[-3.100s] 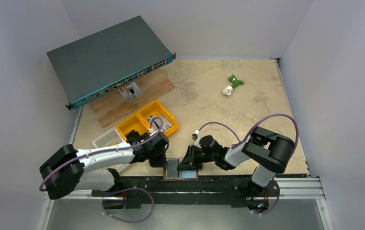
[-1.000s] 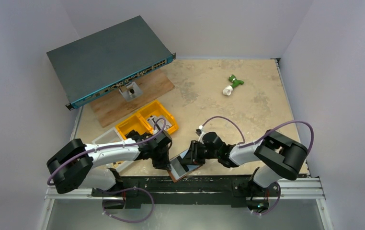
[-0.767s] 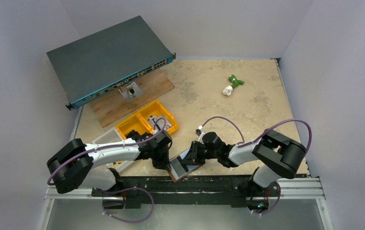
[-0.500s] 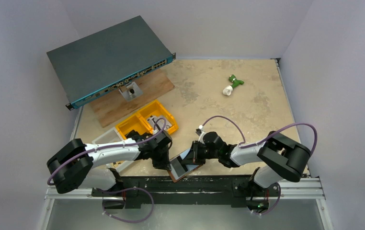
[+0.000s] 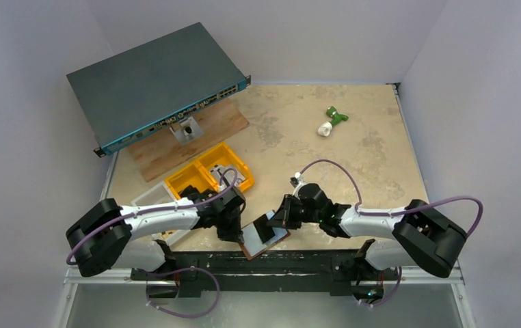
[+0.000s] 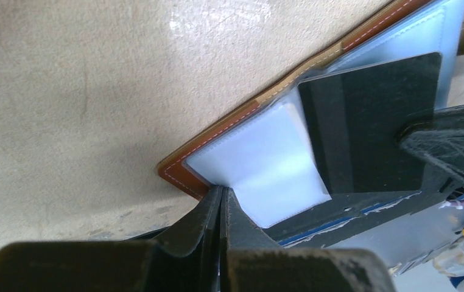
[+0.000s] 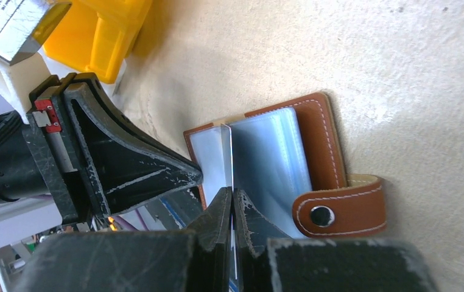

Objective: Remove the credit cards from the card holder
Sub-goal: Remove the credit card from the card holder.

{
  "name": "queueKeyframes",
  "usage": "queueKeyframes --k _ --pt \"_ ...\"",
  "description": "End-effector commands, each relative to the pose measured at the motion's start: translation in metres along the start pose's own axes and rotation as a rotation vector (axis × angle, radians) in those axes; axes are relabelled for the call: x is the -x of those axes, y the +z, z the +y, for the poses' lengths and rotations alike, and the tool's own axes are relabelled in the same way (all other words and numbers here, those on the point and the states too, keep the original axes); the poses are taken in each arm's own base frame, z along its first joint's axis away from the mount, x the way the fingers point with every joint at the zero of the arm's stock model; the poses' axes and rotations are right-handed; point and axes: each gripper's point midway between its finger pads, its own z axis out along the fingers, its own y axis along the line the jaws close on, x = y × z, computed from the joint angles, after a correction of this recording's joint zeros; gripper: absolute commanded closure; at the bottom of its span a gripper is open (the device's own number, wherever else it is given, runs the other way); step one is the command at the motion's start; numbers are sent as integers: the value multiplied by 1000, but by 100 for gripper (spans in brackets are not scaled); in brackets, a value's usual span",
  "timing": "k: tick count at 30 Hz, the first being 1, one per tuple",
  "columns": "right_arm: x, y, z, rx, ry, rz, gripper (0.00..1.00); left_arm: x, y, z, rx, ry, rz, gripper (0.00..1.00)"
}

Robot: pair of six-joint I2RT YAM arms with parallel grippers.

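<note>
The brown leather card holder (image 5: 278, 240) lies open at the table's near edge, its pale clear sleeves up and its snap tab (image 7: 339, 213) to the right. My left gripper (image 5: 238, 235) is shut on the corner of a pale sleeve (image 6: 260, 164) and pins the holder (image 6: 217, 137). My right gripper (image 5: 277, 221) is shut on a credit card (image 5: 264, 229), which looks dark from above and in the left wrist view (image 6: 363, 121). That card stands edge-on (image 7: 230, 159) between the right fingers, over the holder (image 7: 321, 143). Other cards are hidden in the sleeves.
A yellow bin (image 5: 210, 174) with small parts sits just behind the left gripper, beside a clear tray (image 5: 152, 198). A network switch (image 5: 152, 82) rests on a wooden board (image 5: 199, 137) at the back left. A green-and-white fitting (image 5: 331, 121) lies far right.
My right gripper has closed on a card and drawn back to the right, and the dark card now shows above the holder. The left gripper stays put, still shut.
</note>
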Motion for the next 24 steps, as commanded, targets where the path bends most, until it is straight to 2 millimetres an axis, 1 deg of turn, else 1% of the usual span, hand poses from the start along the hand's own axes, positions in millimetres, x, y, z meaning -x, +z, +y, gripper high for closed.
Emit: queueKeyframes --k 1,5,8,9,11,13,15,17,19,21,24 --pt "7 -4 -5 -40 -27 -30 100 1 -1 27 109 45 -26 100" --pt "9 -6 -3 -39 -29 -38 100 9 -8 13 73 63 -48 100" --pt "11 -8 1 -32 -30 -45 100 15 -18 -1 39 82 -68 100" --pt "12 -9 2 -30 -29 -46 100 17 -23 -6 24 88 -77 98" --pt "14 -12 6 -22 -27 -55 100 23 -35 -17 -8 96 -104 87" --pt "18 -14 11 -14 -21 -66 100 28 -47 -26 -44 101 -134 71" --pt "21 -18 16 -2 -13 -73 100 31 -57 -31 -72 102 -153 56" --pt "25 -21 23 19 -2 -83 100 33 -65 -34 -108 96 -162 48" --pt "30 -25 30 44 10 -97 100 35 -72 -38 -155 85 -175 37" --pt "35 -29 33 60 23 -108 100 38 -78 -40 -201 70 -182 34" --pt "38 -34 42 110 40 -107 100 42 -86 -44 -273 59 -204 34"
